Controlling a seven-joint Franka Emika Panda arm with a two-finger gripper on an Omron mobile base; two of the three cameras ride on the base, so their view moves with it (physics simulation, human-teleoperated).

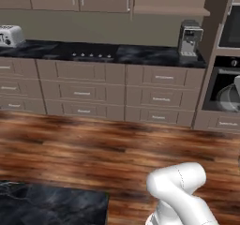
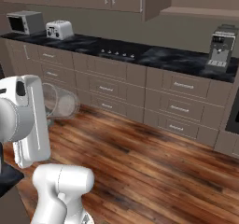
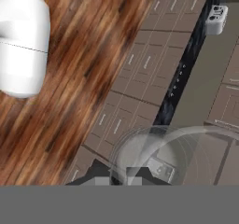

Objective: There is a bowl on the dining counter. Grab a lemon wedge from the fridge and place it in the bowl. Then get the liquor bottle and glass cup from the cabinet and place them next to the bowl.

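Note:
My gripper (image 2: 48, 110) is shut on a clear glass cup (image 2: 61, 101), which it holds on its side above the wooden floor, base towards the kitchen drawers. In the hand view the cup (image 3: 173, 154) is a see-through ring right above the dark fingertips (image 3: 140, 175). At the right edge of the left base view the cup (image 1: 228, 97) hangs in front of the oven. A corner of the dark marble dining counter (image 1: 51, 203) lies at the lower left. The bowl, lemon wedge and liquor bottle are out of view.
Along the far wall runs a black-topped counter with drawers (image 2: 112, 85), a cooktop (image 1: 91, 55), a toaster (image 2: 59, 29), a microwave (image 2: 25, 21) and a coffee machine (image 2: 219, 45). A built-in oven (image 1: 229, 32) stands at the right. Wooden floor (image 1: 117, 144) lies between.

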